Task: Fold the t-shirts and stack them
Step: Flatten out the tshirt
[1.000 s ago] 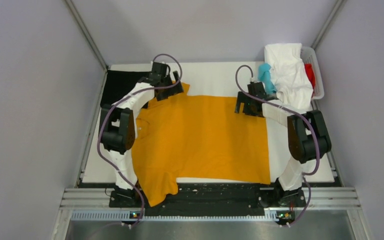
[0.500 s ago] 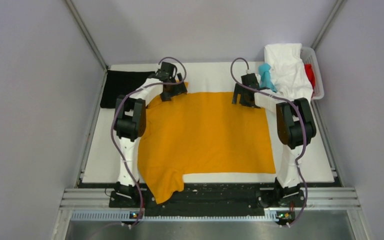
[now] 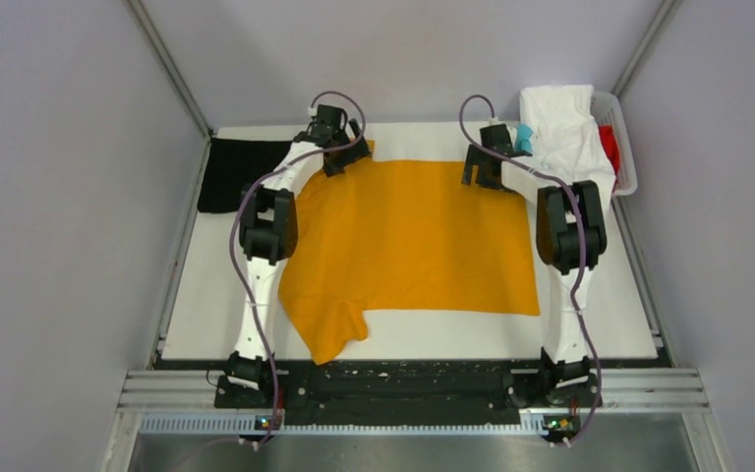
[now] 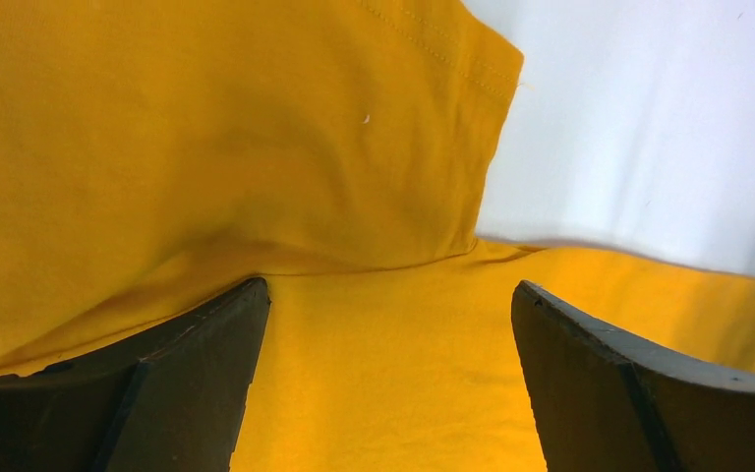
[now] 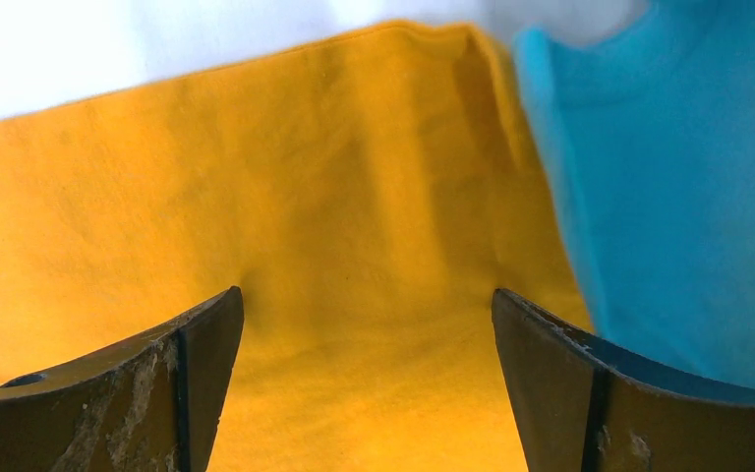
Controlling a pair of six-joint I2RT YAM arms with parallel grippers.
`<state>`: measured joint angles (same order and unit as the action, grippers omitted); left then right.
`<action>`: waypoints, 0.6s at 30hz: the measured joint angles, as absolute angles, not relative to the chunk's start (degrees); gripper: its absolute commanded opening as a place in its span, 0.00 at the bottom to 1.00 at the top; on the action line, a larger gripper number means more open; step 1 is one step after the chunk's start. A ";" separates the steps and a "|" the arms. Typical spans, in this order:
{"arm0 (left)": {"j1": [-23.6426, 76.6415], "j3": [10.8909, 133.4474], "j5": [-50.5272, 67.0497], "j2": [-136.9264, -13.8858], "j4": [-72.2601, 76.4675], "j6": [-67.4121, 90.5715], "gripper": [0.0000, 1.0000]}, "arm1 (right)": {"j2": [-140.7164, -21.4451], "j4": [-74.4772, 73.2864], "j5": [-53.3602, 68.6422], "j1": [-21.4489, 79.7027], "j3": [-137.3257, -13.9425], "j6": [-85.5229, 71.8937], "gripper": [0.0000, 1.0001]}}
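Note:
The mustard-orange t-shirt (image 3: 413, 236) lies spread flat on the white table, one sleeve (image 3: 329, 329) bunched at its near left. My left gripper (image 3: 339, 162) is at the shirt's far left corner, my right gripper (image 3: 482, 175) at its far right corner. In the left wrist view my left gripper (image 4: 388, 290) is open, fingers wide apart and pressed on the orange cloth (image 4: 206, 147). In the right wrist view my right gripper (image 5: 366, 295) is open the same way on the cloth (image 5: 256, 177), beside a teal shirt (image 5: 678, 197).
A black shirt (image 3: 231, 172) lies folded at the far left of the table. A white basket (image 3: 631, 172) at the far right holds a white shirt (image 3: 565, 128), the teal shirt (image 3: 524, 140) and a red one (image 3: 609, 147). Grey walls enclose the table.
Both arms have stretched toward the far edge, and the orange shirt has slid away with them. Its sleeve has come off the front rail onto the table.

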<state>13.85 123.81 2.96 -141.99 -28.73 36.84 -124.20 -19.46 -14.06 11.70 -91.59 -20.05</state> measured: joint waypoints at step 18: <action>13.19 120.84 10.39 -138.37 -26.46 33.87 0.99 | -121.12 -24.27 -9.06 11.64 -94.32 -14.55 0.97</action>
<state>13.19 120.84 10.39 -138.37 -26.46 33.87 -121.12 -24.27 -9.06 11.64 -94.32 -14.55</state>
